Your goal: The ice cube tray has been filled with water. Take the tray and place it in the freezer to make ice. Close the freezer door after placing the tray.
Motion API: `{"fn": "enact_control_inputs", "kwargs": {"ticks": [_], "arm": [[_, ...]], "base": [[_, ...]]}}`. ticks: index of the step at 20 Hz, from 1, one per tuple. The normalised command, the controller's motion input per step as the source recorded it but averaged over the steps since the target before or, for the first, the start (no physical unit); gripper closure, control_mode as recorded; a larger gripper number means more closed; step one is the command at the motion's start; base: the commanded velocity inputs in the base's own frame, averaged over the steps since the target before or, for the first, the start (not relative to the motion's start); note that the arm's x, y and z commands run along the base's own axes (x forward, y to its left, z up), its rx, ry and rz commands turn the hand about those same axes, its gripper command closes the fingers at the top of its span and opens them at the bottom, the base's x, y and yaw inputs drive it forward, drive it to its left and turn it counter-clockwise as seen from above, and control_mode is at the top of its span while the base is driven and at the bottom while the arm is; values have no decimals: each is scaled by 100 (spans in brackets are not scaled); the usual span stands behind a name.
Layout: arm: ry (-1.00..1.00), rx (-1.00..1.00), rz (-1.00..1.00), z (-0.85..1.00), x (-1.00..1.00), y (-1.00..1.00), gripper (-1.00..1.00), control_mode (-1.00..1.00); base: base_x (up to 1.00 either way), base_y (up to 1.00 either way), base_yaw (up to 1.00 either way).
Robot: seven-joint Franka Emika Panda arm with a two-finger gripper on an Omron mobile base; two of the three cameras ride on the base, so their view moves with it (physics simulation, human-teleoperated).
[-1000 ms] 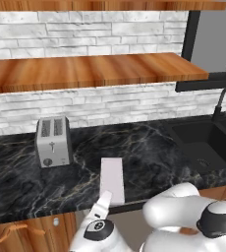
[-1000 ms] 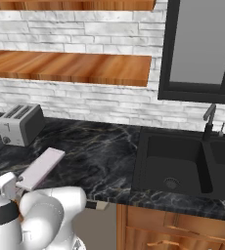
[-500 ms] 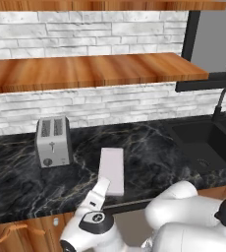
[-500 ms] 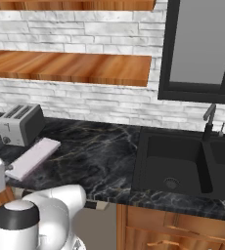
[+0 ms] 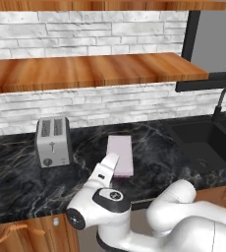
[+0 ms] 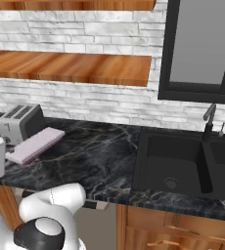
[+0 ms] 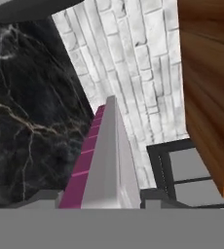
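Observation:
The ice cube tray (image 5: 121, 153) is a pale pinkish-white slab held by its near short end, just above the black marble counter (image 5: 16, 187) and right of the toaster. My gripper (image 5: 116, 167) is shut on that end. In the right base view the tray (image 6: 36, 144) slants up and away from the gripper (image 6: 8, 155) at the left edge. The hand view looks along the tray (image 7: 109, 160) edge-on, magenta cells on its left side, with the gripper (image 7: 102, 200) clamped on it at the bottom. The freezer and the freezer door are out of view.
A silver two-slot toaster (image 5: 53, 140) stands on the counter left of the tray. A black sink (image 6: 178, 163) with a faucet (image 6: 210, 119) lies to the right. A wooden shelf (image 5: 85, 69) juts from the brick wall above the counter.
The tray has risen and moved away from the counter's front edge, toward the wall, still in the gripper. The arm's lower links have swung with it. Toaster and sink stay put.

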Motion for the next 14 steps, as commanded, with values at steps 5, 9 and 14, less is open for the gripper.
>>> {"fn": "enact_control_inputs", "kwargs": {"ticks": [5,9,14], "arm": [[-12,-21,-8,32,0,-24,100,-100],[-9,-21,-9,19,0,-32,100,-100],[-1,-6,-9,36,-1,-41,100,-100]], "base": [[0,0,0],[0,0,0],[0,0,0]]}}
